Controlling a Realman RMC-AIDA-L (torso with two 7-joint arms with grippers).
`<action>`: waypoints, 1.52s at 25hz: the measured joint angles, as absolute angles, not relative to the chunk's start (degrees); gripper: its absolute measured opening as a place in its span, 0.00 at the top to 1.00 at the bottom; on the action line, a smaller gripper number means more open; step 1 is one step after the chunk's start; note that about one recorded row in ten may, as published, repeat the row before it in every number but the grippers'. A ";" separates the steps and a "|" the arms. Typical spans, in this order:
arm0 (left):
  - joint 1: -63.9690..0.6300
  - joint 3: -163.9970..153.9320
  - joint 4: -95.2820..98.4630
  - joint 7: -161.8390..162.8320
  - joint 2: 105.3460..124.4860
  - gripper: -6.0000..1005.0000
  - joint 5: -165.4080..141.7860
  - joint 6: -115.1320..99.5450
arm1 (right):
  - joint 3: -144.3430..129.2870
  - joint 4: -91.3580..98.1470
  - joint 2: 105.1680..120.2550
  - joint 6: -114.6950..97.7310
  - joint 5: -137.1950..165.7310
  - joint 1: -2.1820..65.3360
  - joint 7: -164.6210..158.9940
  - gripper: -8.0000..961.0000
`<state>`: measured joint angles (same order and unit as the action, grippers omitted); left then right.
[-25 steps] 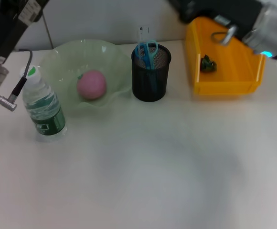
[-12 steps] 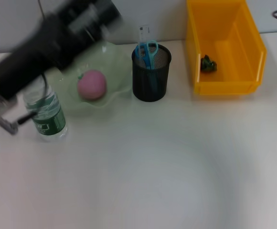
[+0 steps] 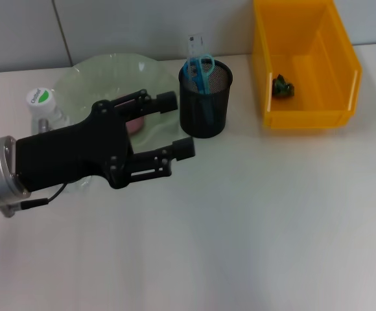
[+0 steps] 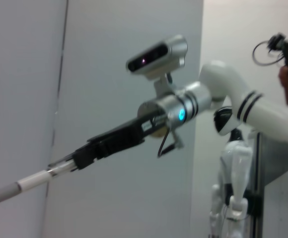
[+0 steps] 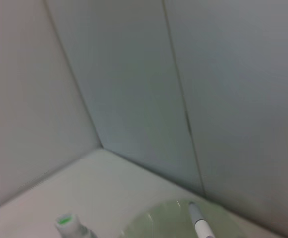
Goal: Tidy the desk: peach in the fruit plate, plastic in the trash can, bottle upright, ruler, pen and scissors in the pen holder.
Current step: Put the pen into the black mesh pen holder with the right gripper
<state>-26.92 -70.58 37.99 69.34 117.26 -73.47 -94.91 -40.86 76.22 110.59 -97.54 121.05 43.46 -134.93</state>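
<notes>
Robot's black left gripper (image 3: 168, 129) reaches in from 9 o'clock on head cam, silver wrist w/ green status light trailing behind, fingers (image 3: 166, 101) spread wide, nothing held. Right arm's white forearm, silver wrist and black gripper (image 4: 69, 159) show on left wrist cam.

Black left gripper (image 3: 168, 124), pale green plate (image 3: 104, 71), pink peach (image 3: 136, 124), black mesh pen holder (image 3: 204, 107), blue scissors (image 3: 199, 68), orange bin (image 3: 305, 58), white-capped green-label bottle (image 3: 42, 107).

White desk (image 3: 253, 220), grey panelled wall (image 3: 123, 26)
</notes>
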 joint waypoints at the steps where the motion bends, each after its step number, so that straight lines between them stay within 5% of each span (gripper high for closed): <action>1: -26.92 -70.58 37.99 69.34 117.26 0.22 -73.47 -94.91 | -40.86 76.22 110.59 -97.54 121.05 43.46 -134.93 0.82; 5: -26.09 -68.24 37.92 69.65 117.55 0.22 -75.65 -94.74 | -37.47 75.34 108.50 -104.00 133.03 51.42 -142.23 0.82; 20: -24.03 -67.18 37.83 69.77 117.74 0.22 -75.99 -94.42 | -41.93 61.49 106.44 -107.70 153.02 64.58 -144.36 0.81; 38: -23.63 -67.10 36.34 68.24 118.27 0.22 -80.16 -93.08 | -48.31 45.83 106.04 -95.98 156.60 71.36 -145.18 0.79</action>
